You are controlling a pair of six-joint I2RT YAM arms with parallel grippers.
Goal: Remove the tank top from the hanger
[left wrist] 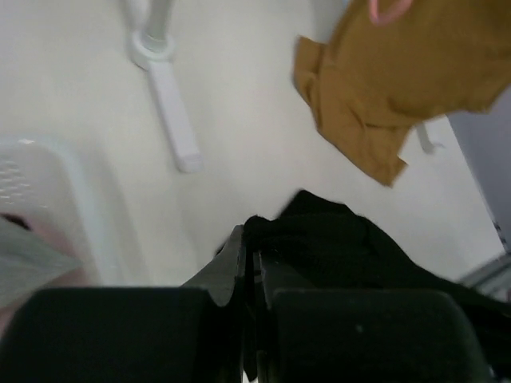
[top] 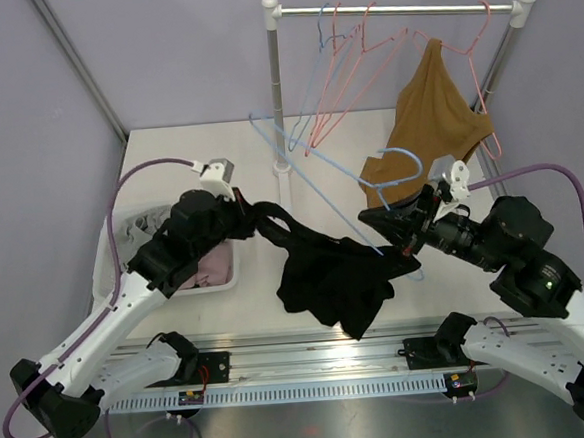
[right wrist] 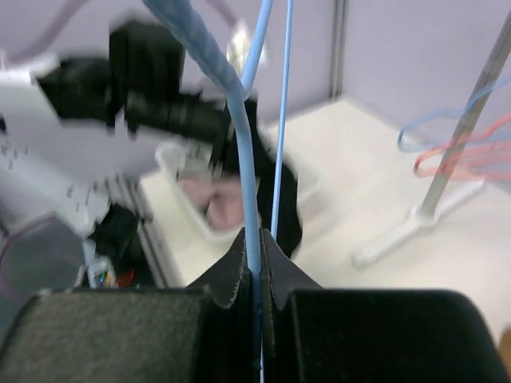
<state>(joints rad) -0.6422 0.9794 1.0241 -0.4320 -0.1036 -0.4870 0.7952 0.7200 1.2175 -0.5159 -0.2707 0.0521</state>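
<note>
The left fingers (left wrist: 230, 267) were clenched on a strap of the black tank top (top: 331, 276), holding it out to the left. The right fingers (right wrist: 231, 267) were clamped on the wire of the blue hanger (top: 314, 174), evidently to brace it against that pull. The garment hung between both arms, low over the counter's (top: 167, 158) near edge, apparently not yet free of the hanger's lower end.

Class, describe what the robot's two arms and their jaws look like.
The left arm and right arm each have white lower links, black upper joints and black wedge-tipped jaws. A purple cable loops along each. The right arm shows small red marks near its jaws.
</note>
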